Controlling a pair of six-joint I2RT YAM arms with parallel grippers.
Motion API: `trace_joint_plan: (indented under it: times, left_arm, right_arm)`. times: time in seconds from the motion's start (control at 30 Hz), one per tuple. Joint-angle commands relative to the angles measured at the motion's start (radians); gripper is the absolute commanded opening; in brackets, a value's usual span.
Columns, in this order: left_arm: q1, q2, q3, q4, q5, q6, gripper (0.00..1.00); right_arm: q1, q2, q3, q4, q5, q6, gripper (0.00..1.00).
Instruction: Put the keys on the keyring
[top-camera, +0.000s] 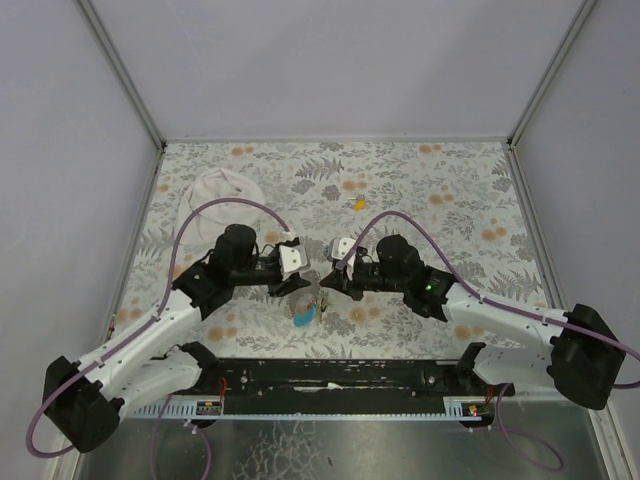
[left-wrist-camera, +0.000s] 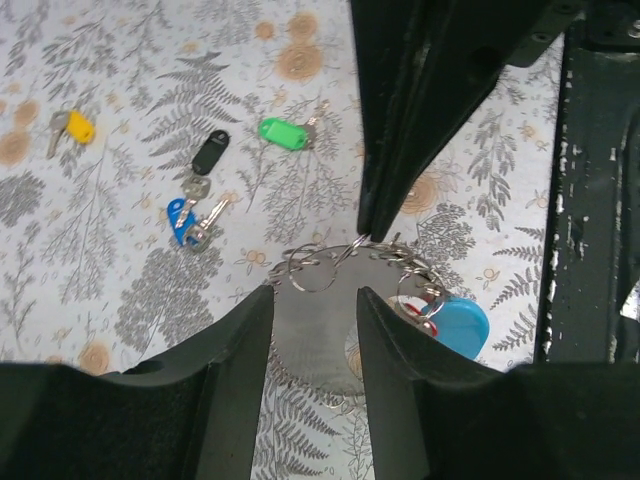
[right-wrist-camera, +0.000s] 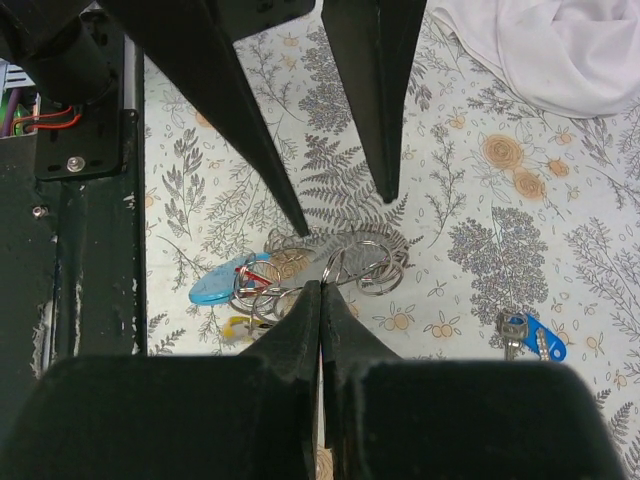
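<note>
Status as I read it from the console: the keyring (left-wrist-camera: 325, 268) hangs above the floral-patterned table (left-wrist-camera: 120, 300) near the front edge, between the two arms, with its light-blue piece (left-wrist-camera: 462, 325) and small red bit (right-wrist-camera: 245, 268) on the side toward the arm bases. The left gripper (left-wrist-camera: 314, 295) is partly open, its fingers (left-wrist-camera: 240, 350) straddling the metal rings with no contact that I can confirm. The right gripper (right-wrist-camera: 320, 288) has its fingers pressed together, and the tips meet on one metal ring of the keyring, which appears pinched between them; in the left wrist view that ring tilts up to the tip. None of the keys is on the keyring. The green key (left-wrist-camera: 283, 133), the black key (left-wrist-camera: 210, 152) and the blue key (left-wrist-camera: 180, 220) lie loose on the table in a loose group, apart from the keyring. The yellow key (left-wrist-camera: 78, 127) lies farther off, well apart from the rest. A white cloth (right-wrist-camera: 560, 45) rests at the far left of the table.
</note>
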Motion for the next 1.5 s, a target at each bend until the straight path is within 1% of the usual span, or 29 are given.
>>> trace_joint_plan:
  times: [0.0,0.17,0.37,0.47,0.7,0.73,0.83,0.87,0.9,0.93,1.0,1.1,1.2,1.27,1.37,1.47]
  left_arm:
    - [0.005,0.025,0.032,0.033,0.124,0.08,0.38]
    - [0.005,0.057,0.039,0.026,0.162,0.114,0.37]
    - [0.004,0.106,0.046,0.019,0.203,0.124,0.32]
    - [0.005,0.118,0.048,0.019,0.21,0.123,0.27]
    - [0.005,0.101,0.052,0.019,0.203,0.117,0.02]
    - [0.005,0.094,0.054,0.018,0.193,0.107,0.0]
    - [0.003,0.074,0.072,-0.016,0.163,0.082,0.0]
    - [0.003,0.068,0.08,-0.029,0.151,0.074,0.0]
    - [0.0,0.059,0.087,-0.042,0.135,0.066,0.0]
    - [-0.005,0.053,0.094,-0.056,0.119,0.065,0.0]
    - [-0.018,0.046,0.116,-0.093,0.076,0.047,0.0]
    - [-0.053,0.057,0.166,-0.167,-0.024,0.012,0.0]
    - [-0.089,0.086,0.231,-0.261,-0.113,-0.01,0.0]
    - [-0.112,0.119,0.276,-0.316,-0.165,-0.032,0.0]
    - [-0.134,0.166,0.352,-0.389,-0.224,-0.077,0.0]
    - [-0.151,0.211,0.405,-0.455,-0.274,-0.11,0.0]
  right_arm:
    - [0.004,0.0,0.054,0.05,-0.038,-0.019,0.0]
    - [0.004,0.002,0.055,0.057,-0.044,-0.018,0.0]
    - [0.004,0.001,0.049,0.071,-0.058,-0.013,0.0]
    - [0.004,0.007,0.048,0.078,-0.068,-0.008,0.0]
    - [0.003,0.014,0.043,0.078,-0.066,-0.005,0.0]
    - [0.004,0.013,0.041,0.075,-0.058,-0.003,0.0]
    - [0.003,-0.001,0.024,0.069,-0.021,-0.006,0.0]
    - [0.004,-0.009,0.015,0.071,-0.008,-0.006,0.02]
    - [0.003,-0.017,0.003,0.073,0.005,-0.004,0.12]
    - [0.003,-0.026,-0.006,0.08,0.017,-0.003,0.18]
    - [0.004,-0.044,-0.021,0.09,0.036,-0.002,0.22]
    - [0.004,-0.065,-0.045,0.119,0.057,-0.011,0.31]
    - [0.004,-0.079,-0.069,0.181,0.078,-0.019,0.4]
    - [0.003,-0.079,-0.079,0.215,0.082,-0.028,0.44]
    - [0.003,-0.065,-0.062,0.21,0.083,-0.038,0.49]
    - [0.003,-0.055,-0.057,0.221,0.058,-0.082,0.54]
